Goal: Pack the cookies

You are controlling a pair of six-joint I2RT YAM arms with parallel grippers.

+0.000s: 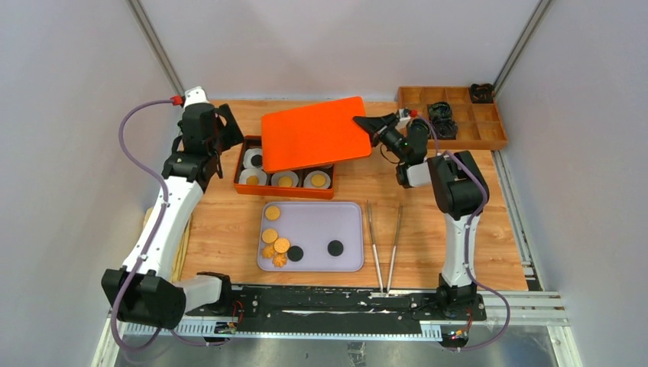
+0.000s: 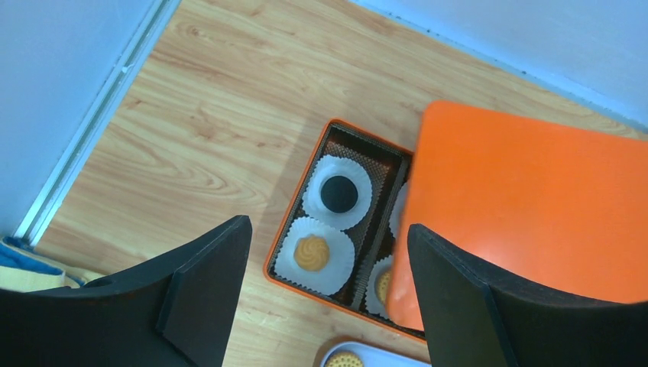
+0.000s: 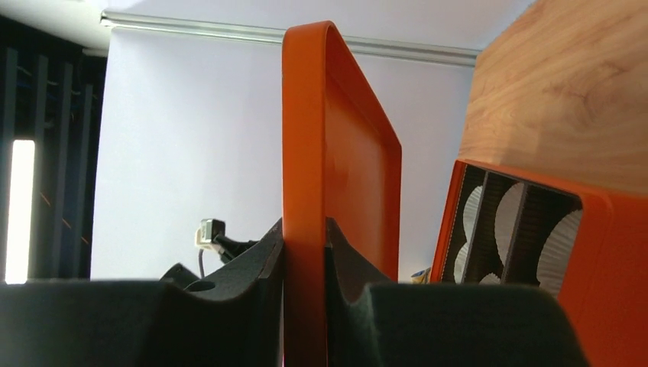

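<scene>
Right claw (image 1: 367,122) pinches flat orange plastic lid (image 1: 313,134)
Left claw (image 2: 328,229) spread near orange rectangular box (image 1: 283,193) of small round cookies (image 2: 312,253)

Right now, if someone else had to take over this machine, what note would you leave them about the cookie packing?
Right hand: shut on the edge of the orange lid, holding it over the orange box.
Left hand: open and empty, hovering above the box's left end.
Done: four boxed cookies are visible in paper cups; the lid hides the rest of the box.
Left: seven loose cookies, five golden and two black, lie on the lilac tray. Tweezers lie beside it.
</scene>
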